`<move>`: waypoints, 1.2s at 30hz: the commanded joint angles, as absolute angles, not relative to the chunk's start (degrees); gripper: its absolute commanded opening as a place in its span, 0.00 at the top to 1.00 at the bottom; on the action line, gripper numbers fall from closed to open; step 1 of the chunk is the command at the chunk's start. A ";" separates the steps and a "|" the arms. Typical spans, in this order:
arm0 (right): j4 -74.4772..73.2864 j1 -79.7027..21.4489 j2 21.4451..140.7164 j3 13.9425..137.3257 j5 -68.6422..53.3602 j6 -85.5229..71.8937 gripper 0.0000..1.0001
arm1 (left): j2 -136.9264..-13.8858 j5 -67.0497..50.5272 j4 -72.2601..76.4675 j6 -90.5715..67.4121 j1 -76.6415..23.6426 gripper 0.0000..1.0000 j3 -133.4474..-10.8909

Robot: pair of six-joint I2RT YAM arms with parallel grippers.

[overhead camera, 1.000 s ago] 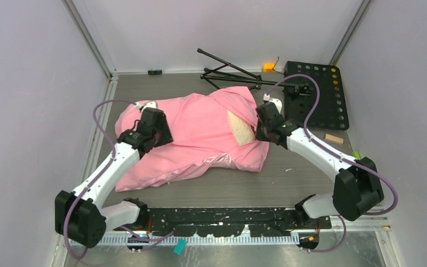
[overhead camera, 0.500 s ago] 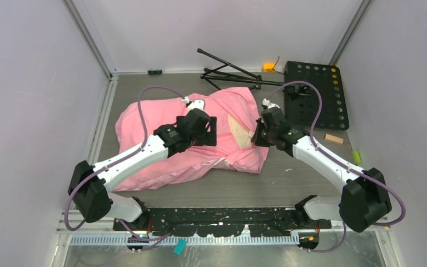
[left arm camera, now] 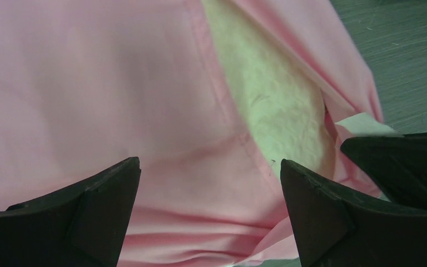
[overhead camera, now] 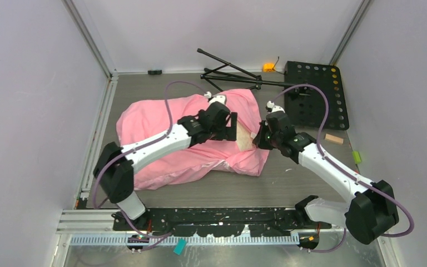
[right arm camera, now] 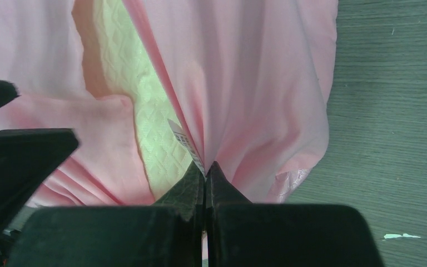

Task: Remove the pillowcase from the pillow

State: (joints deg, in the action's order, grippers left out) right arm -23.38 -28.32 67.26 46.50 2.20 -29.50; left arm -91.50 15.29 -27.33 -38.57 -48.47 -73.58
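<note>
The pink pillowcase (overhead camera: 161,130) lies wrinkled across the table's middle, still around the pillow. Only a strip of the cream quilted pillow (overhead camera: 246,140) shows through the opening at the right end, plainer in the wrist views (left arm camera: 278,105) (right arm camera: 155,133). My right gripper (overhead camera: 260,137) is shut on the pillowcase's hem (right arm camera: 200,150) by the white tag (right arm camera: 184,142), the fabric fanning out from its tips. My left gripper (overhead camera: 232,128) hovers open over the pink cloth (left arm camera: 89,83) just left of the opening, nothing between its fingers (left arm camera: 105,194).
A folded black stand (overhead camera: 231,72) lies behind the pillowcase. A black perforated plate (overhead camera: 325,94) sits at the back right, with a small wooden block (overhead camera: 333,139) near it. An orange piece (overhead camera: 268,67) rests at the back wall. Bare grey table (overhead camera: 300,178) lies in front.
My left arm has swung from the pillowcase's left end across to the opening on the right, and its gripper has opened wide. The right gripper has stayed shut on the hem, barely moving.
</note>
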 commanded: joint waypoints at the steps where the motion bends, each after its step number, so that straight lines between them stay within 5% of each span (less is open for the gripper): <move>1: -21.42 -28.21 64.96 45.75 2.18 -30.66 1.00 | -98.18 13.78 -32.29 -35.86 -49.58 0.00 -82.27; 7: -21.07 -28.21 63.85 44.41 2.41 -32.25 1.00 | -106.90 17.37 -35.89 -34.03 -49.76 0.01 -89.59; 12: -22.23 -28.20 61.49 43.08 8.17 -34.00 1.00 | -111.42 26.17 -48.10 -36.88 -48.01 0.26 -95.24; 26: -23.17 -28.12 56.94 40.49 12.83 -34.77 1.00 | -84.94 35.03 -46.98 -38.05 -30.46 0.25 -67.11; 30: -22.59 -28.16 59.37 41.65 7.70 -33.86 1.00 | -81.60 25.79 -43.08 -33.00 -34.62 0.25 -68.63; 36: -22.34 -28.12 60.83 42.25 5.77 -34.39 1.00 | -84.52 27.56 -42.32 -28.34 -49.12 0.18 -79.13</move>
